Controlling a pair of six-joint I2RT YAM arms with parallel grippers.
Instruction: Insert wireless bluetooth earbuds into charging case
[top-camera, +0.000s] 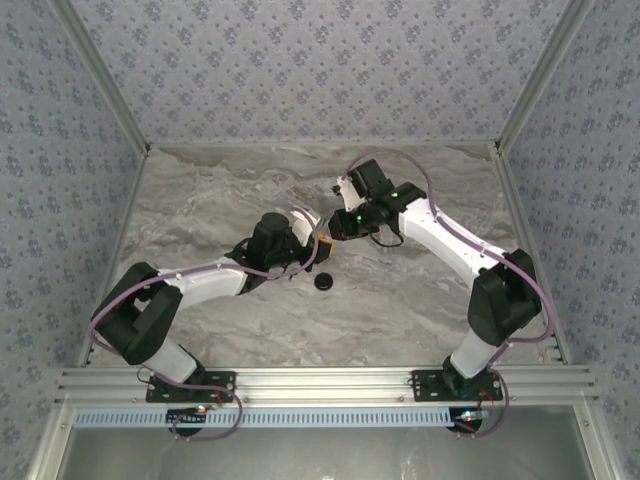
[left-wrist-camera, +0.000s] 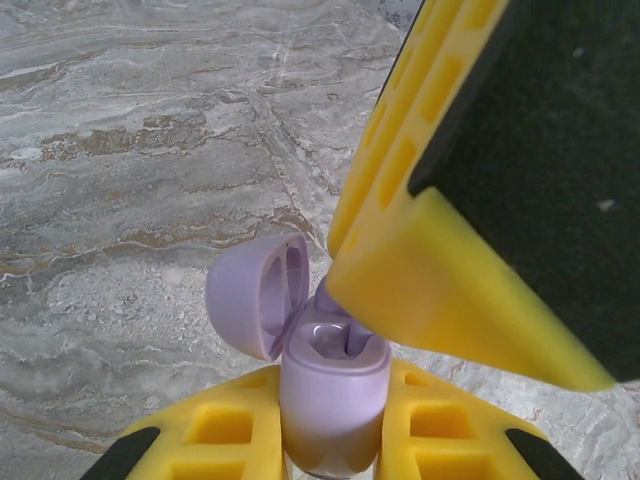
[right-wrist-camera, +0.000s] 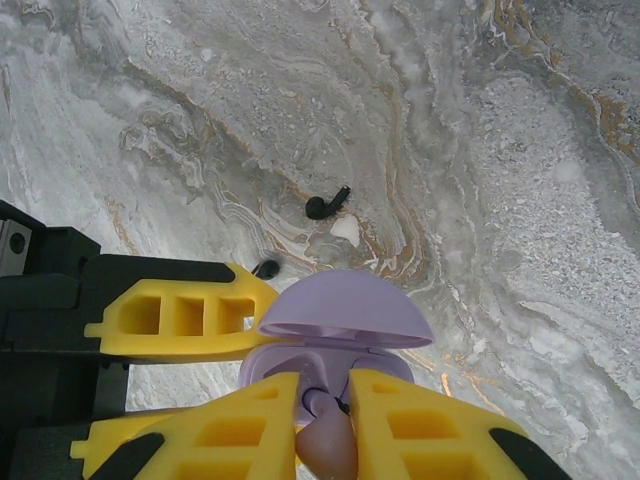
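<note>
The charging case (left-wrist-camera: 335, 390) is pale lilac, not black, and stands upright with its hinged lid (left-wrist-camera: 250, 295) swung open. My left gripper (left-wrist-camera: 335, 440) is shut on its lower body, above the table's middle (top-camera: 318, 242). My right gripper (right-wrist-camera: 325, 400) is shut on a lilac earbud (right-wrist-camera: 327, 447) and holds it at the case's open mouth (right-wrist-camera: 330, 365); one right finger (left-wrist-camera: 450, 270) overhangs the well. I cannot tell whether the bud touches its socket. The second earbud is hidden or out of view.
On the marble table (right-wrist-camera: 520, 150), below the case, lie a small black piece with a short stem (right-wrist-camera: 327, 205) and a smaller black bit (right-wrist-camera: 266, 268). A black round object (top-camera: 325, 283) sits just in front of the grippers. Patterned walls enclose the table.
</note>
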